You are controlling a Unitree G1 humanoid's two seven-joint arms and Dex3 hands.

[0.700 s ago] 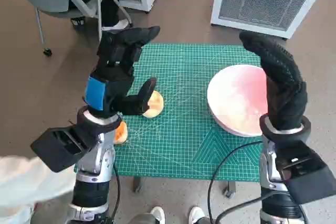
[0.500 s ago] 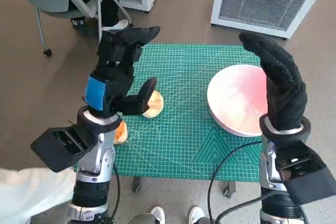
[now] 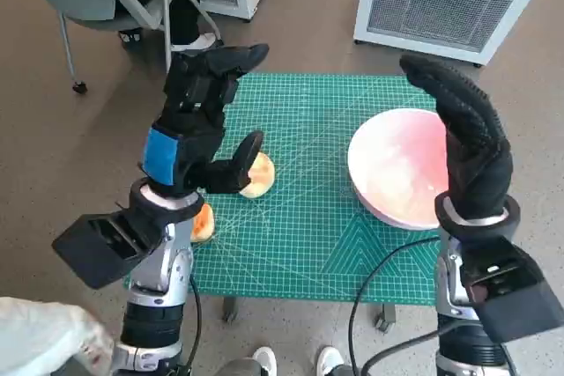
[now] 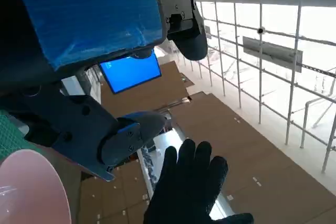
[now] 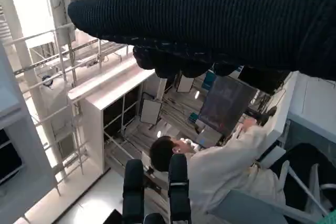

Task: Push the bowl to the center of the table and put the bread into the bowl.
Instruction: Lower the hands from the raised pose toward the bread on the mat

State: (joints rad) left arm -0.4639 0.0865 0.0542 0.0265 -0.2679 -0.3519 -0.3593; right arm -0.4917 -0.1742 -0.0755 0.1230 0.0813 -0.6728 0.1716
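On the right side of the bench (image 3: pixel 300 253), covered by a green cutting mat (image 3: pixel 308 121), the pink bowl (image 3: pixel 401 169) sits near the edge, just beside the raised right hand (image 3: pixel 467 143), which holds nothing, its gloved fingers extended upward. Toward the left side lies the bread (image 3: pixel 258 175), partly hidden behind the left hand (image 3: pixel 198 125), raised above it, fingers spread and grasping nothing. A second orange-brown piece (image 3: pixel 202 222) rests at the mat's left edge.

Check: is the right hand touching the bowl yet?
Cannot tell. In the head view the right hand overlaps the bowl at its right rim, raised and upright, but no view shows a contact or gap plainly.
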